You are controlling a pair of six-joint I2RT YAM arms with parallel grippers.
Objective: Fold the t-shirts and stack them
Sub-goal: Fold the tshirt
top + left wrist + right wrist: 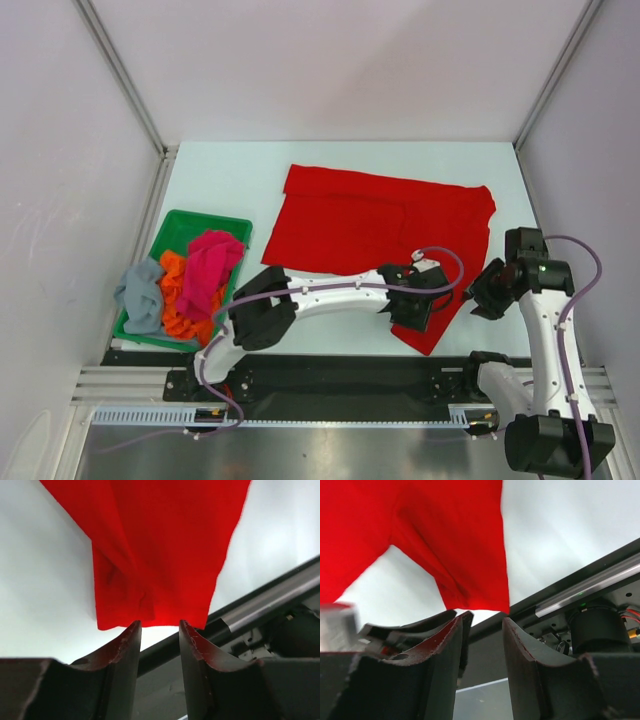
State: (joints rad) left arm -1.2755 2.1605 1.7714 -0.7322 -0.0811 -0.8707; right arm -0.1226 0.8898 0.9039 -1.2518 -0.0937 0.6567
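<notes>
missing the hem looks like the main danger here: the left gripper (159,624) has its fingers parted with nothing between them, and the lower edge of the red t-shirt (385,220) lies just past the tips, so closing from this spot could catch air or only one thin layer. the right gripper (486,617) is likewise spread and empty, near the pointed corner of the same flap. it sits close beside the left one, so the two could knock together if both go for that corner. the shirt lies spread across the middle of the table (230,180), its near flap reaching toward the front edge; a careless drag might pull it onto the black rail (340,378) or bunch its wrinkled folds. the pink t-shirt (212,260), orange t-shirt (172,275) and grey-blue t-shirt (140,290) sit heaped in the green tray (178,232) at the left, well apart. no brand, label or writing can be read on anything.
</notes>
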